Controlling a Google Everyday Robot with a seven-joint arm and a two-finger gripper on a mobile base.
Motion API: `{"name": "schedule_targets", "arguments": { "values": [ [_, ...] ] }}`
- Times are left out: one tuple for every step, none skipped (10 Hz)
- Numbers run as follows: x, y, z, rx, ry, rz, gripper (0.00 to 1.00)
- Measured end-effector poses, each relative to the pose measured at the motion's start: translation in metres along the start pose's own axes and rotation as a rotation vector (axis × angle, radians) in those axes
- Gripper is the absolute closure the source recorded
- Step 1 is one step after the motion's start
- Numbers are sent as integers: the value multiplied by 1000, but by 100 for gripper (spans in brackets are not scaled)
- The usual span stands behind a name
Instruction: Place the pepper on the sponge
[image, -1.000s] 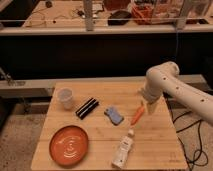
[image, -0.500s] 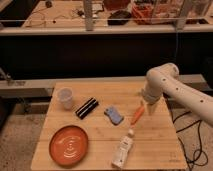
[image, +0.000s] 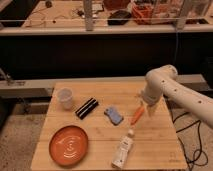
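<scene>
Gripper at top end of pepper, just right of sponge.
Pepper is not on sponge; gripper isn't clamping it.

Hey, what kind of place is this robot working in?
Probably a robotics lab or workshop: a wooden table laid out with a few objects, a cluttered workbench behind it, and loose cables on the floor. The gripper hangs over the table's right side, by the pepper.

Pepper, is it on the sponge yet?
Off: the pepper is right of the sponge, apart, pincer at its upper end.
</scene>
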Motion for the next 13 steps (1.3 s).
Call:
{"name": "schedule_targets", "arguments": {
  "values": [
    [0, 0, 2, -2, -2, 4, 20],
    [0, -1, 5, -4, -4, 8, 20],
    [0, -1, 7, -7, -7, 13, 20],
    [0, -2, 10, -11, -8, 18, 20],
    [1, -2, 12, -14, -8, 21, 20],
    [1, -2, 15, -19, -10, 24, 20],
    [2, -2, 18, -26, -12, 31, 20],
    [2, -2, 21, -29, -14, 37, 20],
    [2, -2, 24, -33, -16, 41, 20],
    [2, -3, 25, -36, -17, 45, 20],
    [2, -3, 27, -40, -19, 48, 20],
    [2, -2, 29, -41, -20, 51, 20],
    [2, -2, 32, -44, -21, 54, 20]
  ]
}}
